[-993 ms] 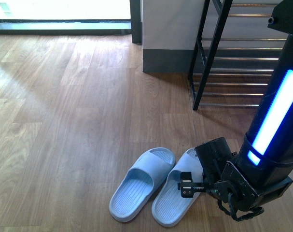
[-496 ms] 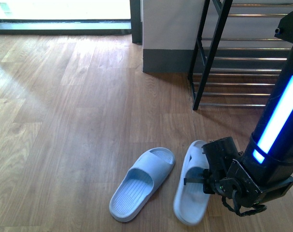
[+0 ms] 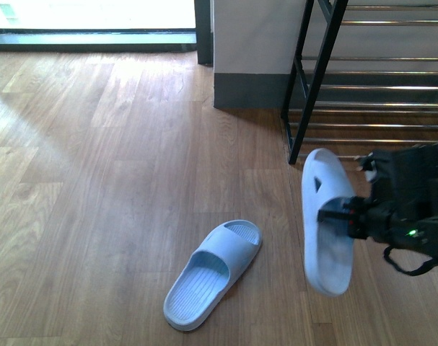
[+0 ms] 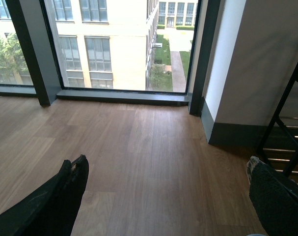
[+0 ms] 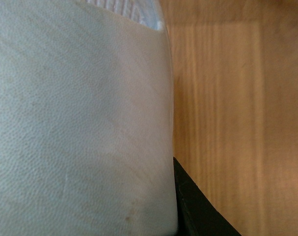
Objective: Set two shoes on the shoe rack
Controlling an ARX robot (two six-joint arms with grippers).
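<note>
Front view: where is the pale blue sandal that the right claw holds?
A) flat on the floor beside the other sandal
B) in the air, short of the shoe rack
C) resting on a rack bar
B: the right claw holds the sandal tilted above the floor, apart from the other sandal and before the shoe rack.

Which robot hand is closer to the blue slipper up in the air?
Right. The right hand grips the raised slipper, touching it. The left hand is outside the front view; its own camera shows it open over bare floor, with no slipper there.
</note>
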